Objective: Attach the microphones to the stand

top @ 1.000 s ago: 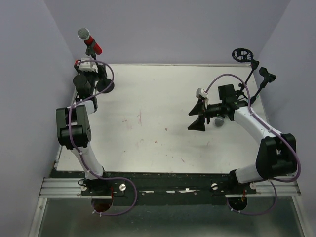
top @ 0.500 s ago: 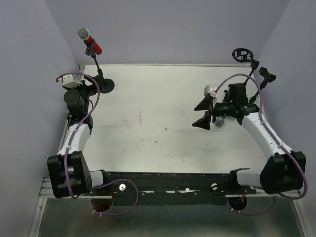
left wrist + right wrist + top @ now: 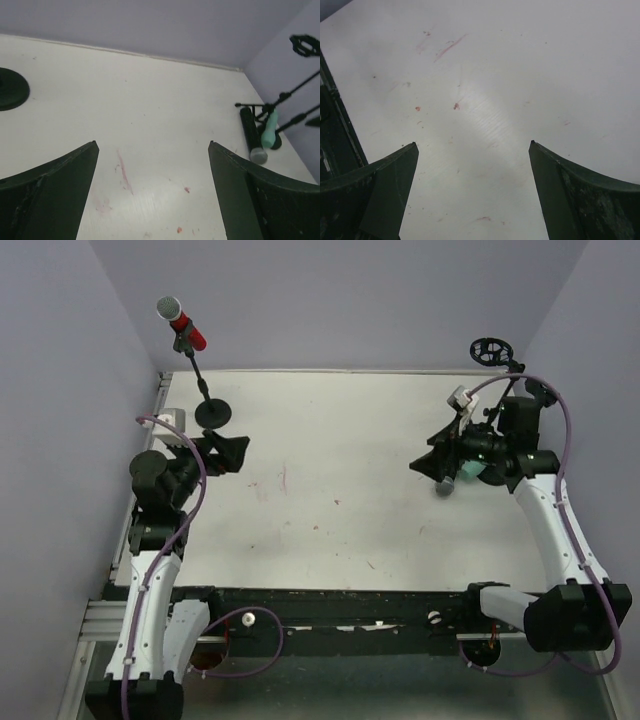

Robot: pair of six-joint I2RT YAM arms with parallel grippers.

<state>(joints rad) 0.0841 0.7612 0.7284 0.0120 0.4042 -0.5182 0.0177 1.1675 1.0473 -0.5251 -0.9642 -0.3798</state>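
- Red microphone (image 3: 194, 337) is being held by the left stand (image 3: 205, 390).
- Black microphone (image 3: 248, 131) and mint-green microphone (image 3: 270, 127) are being left unattached on the worktop (image 3: 330, 440).
- Left gripper (image 3: 152, 143) and right gripper (image 3: 472, 143) fingers are being held wide apart, empty.

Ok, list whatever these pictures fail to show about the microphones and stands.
- Top view: the right arm covers most of the black microphone, leaving its grey head, and much of the mint-green microphone.
- Left wrist view: the right edge cuts the far stands; their clips are too small to judge.
- Left wrist view: the red microphone is out of frame; the left edge cuts its stand's base.
- Right wrist view: bare table only.
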